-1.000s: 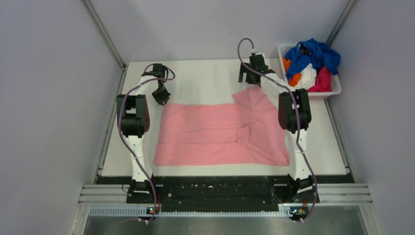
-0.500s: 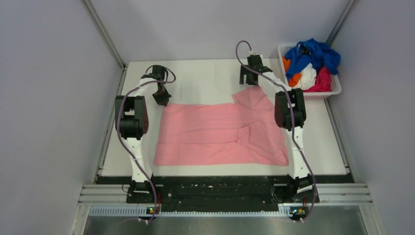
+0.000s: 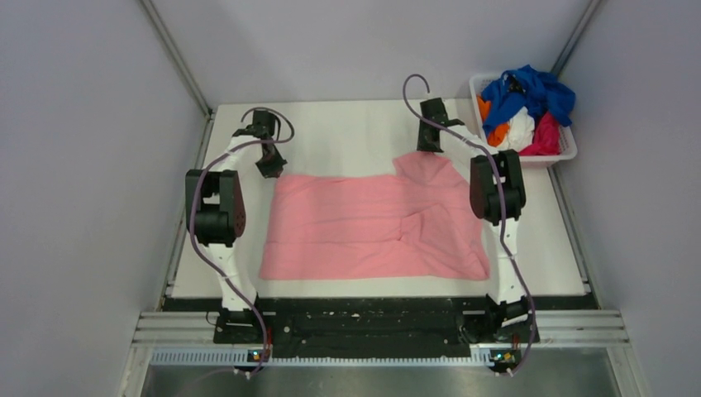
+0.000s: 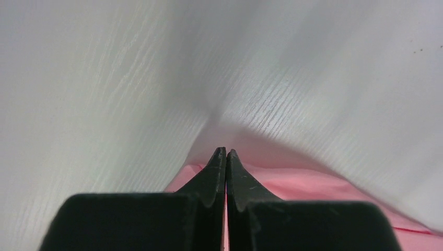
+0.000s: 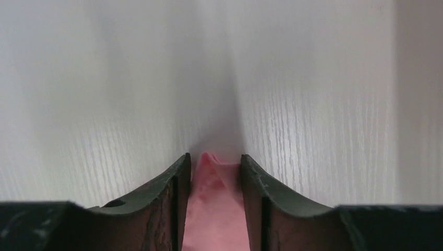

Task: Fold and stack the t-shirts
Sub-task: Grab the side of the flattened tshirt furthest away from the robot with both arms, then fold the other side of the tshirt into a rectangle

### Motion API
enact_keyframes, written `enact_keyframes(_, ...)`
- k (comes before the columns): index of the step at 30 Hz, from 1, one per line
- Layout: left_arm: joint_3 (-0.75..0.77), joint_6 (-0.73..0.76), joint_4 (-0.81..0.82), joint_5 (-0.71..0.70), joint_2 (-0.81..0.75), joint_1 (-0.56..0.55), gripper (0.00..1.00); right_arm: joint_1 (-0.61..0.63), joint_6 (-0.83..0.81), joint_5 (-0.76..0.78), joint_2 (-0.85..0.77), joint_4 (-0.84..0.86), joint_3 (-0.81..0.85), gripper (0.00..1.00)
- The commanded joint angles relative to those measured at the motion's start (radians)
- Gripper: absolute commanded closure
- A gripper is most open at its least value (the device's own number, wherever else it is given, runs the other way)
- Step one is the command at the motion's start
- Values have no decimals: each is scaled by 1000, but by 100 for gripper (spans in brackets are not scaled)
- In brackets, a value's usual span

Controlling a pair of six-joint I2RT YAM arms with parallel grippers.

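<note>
A light salmon-pink t-shirt lies spread flat on the white table. At its far left corner, my left gripper is shut on the cloth. The left wrist view shows the fingertips pressed together, with pink fabric in the slit between them. My right gripper is down at the far right corner. Its jaws stand partly apart, and a bunched peak of pink cloth fills the gap between them.
A white lattice basket stands at the far right of the table. It holds crumpled t-shirts: royal blue, orange, white and magenta. Grey walls enclose the table on three sides.
My right gripper has come down onto the far right corner and its jaws have narrowed around the cloth. The left gripper has finished shutting on the far left corner.
</note>
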Motion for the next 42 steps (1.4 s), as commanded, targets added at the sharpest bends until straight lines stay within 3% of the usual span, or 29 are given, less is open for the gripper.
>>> enact_keyframes(1,-16,11,57,11,-74,-3,100,-5,21,4,-64,-11,-49,73)
enact_keyframes(3,-15,14,59,11,-74,-3,100,-5,28,0,-77,7,-62,79)
enact_keyframes(6,-13,11,57,6,-79,-3,100,-5,27,12,-88,24,-57,99)
enact_keyframes(7,-14,12,59,7,-83,-3,100,-5,20,14,-94,37,-52,100)
enact_keyframes(13,-28,17,51,30,-110,-3,100,-3,-54,-59,-204,142,-107,100)
enact_keyframes(26,-352,-3,175,65,-412,-10,100,39,-35,-46,-681,242,-632,100)
enact_keyframes(34,-572,-59,177,6,-644,-12,100,72,51,50,-1007,120,-867,100)
enact_keyframes(42,-744,-110,188,9,-841,-12,100,86,143,-58,-1262,39,-1058,100)
